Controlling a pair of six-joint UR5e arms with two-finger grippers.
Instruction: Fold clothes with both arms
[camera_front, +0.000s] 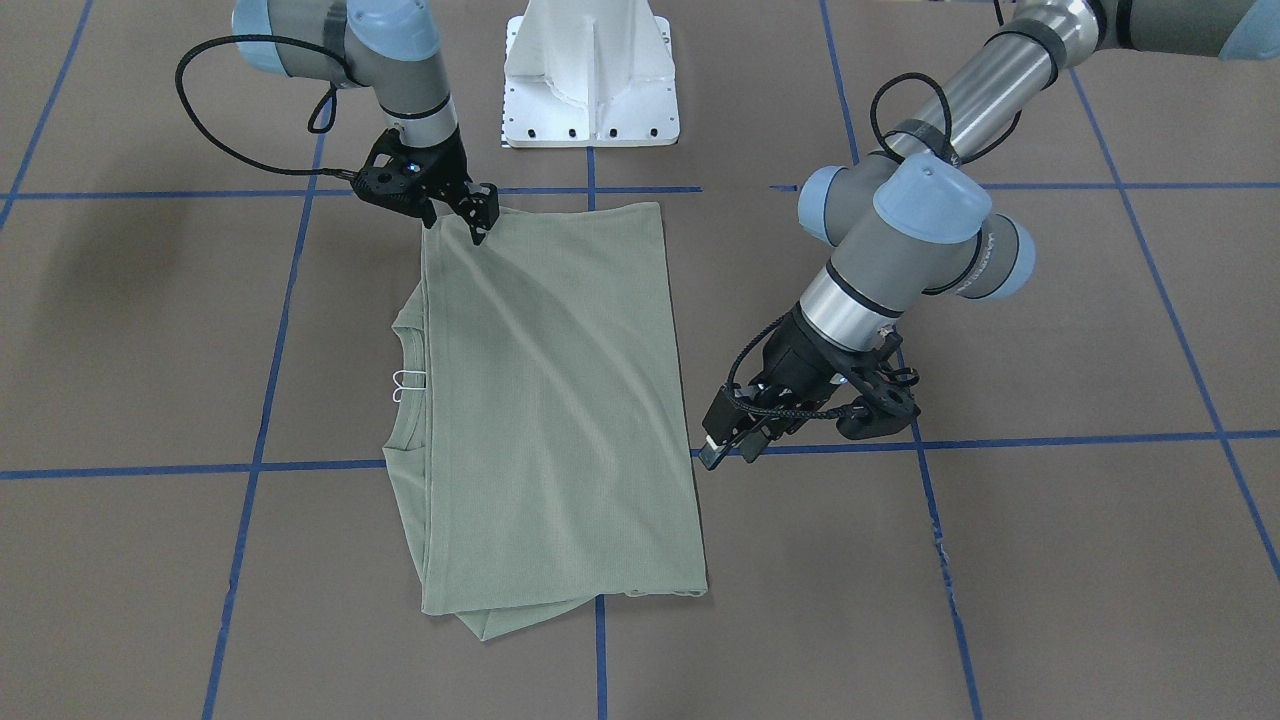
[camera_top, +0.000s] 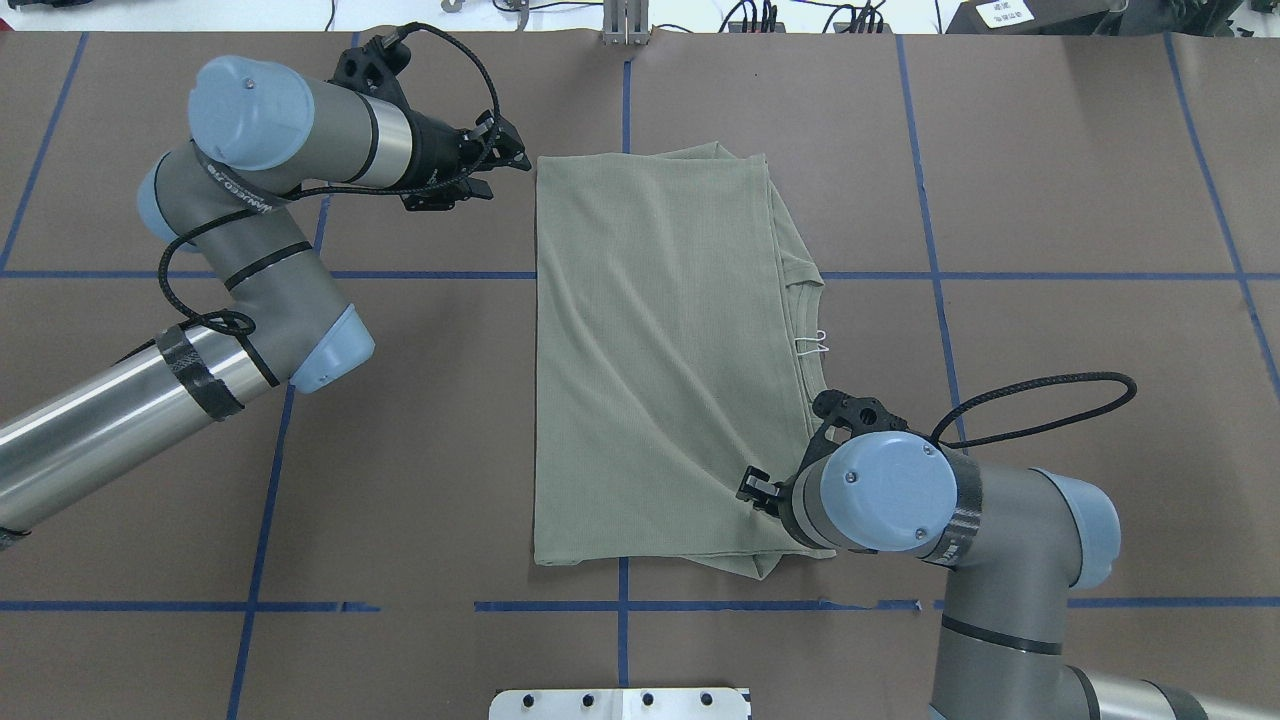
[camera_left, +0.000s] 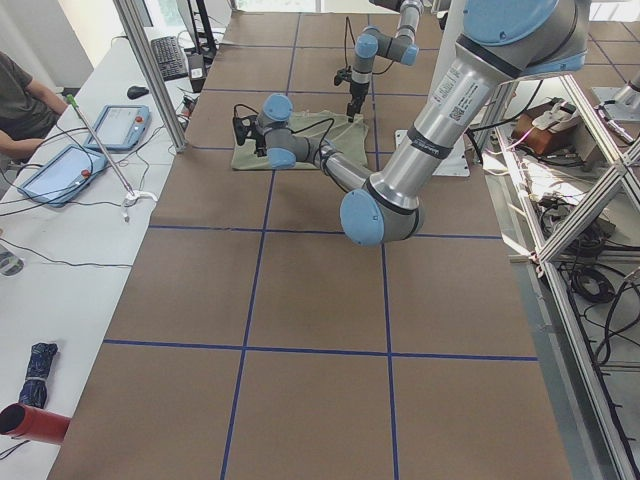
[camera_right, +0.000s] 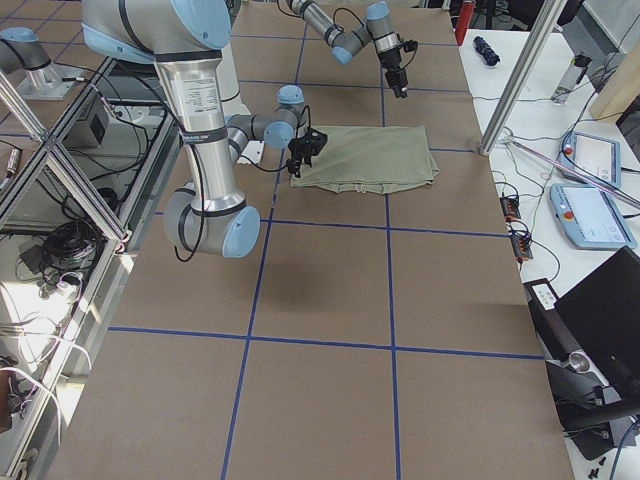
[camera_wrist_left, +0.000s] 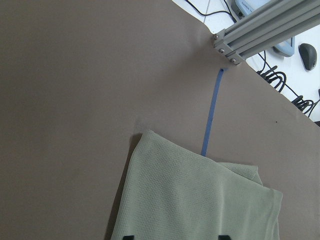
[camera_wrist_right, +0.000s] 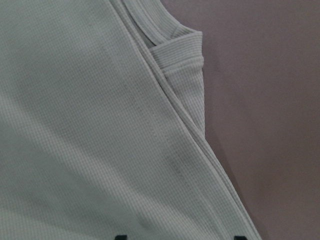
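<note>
The sage-green shirt (camera_front: 560, 400) lies folded into a long rectangle on the brown table (camera_top: 1050, 200). Its neck and white hang tag (camera_top: 815, 347) point to my right side. My left gripper (camera_top: 508, 160) is open, raised, just beside the shirt's far left corner. The left wrist view shows that corner (camera_wrist_left: 200, 200) well ahead of the spread fingertips. My right gripper (camera_top: 755, 490) is open and sits over the shirt's near right corner. The right wrist view shows hem and layered edges (camera_wrist_right: 180, 100) close below. It shows in the front view (camera_front: 480, 215) too, as does the left gripper (camera_front: 725, 445).
The white pedestal base (camera_front: 590, 80) stands at the table's near edge by the robot. Blue tape lines (camera_top: 930, 275) grid the table. An aluminium frame post (camera_wrist_left: 260, 25) stands at the far edge. Tablets (camera_left: 110, 125) lie on the operators' side table.
</note>
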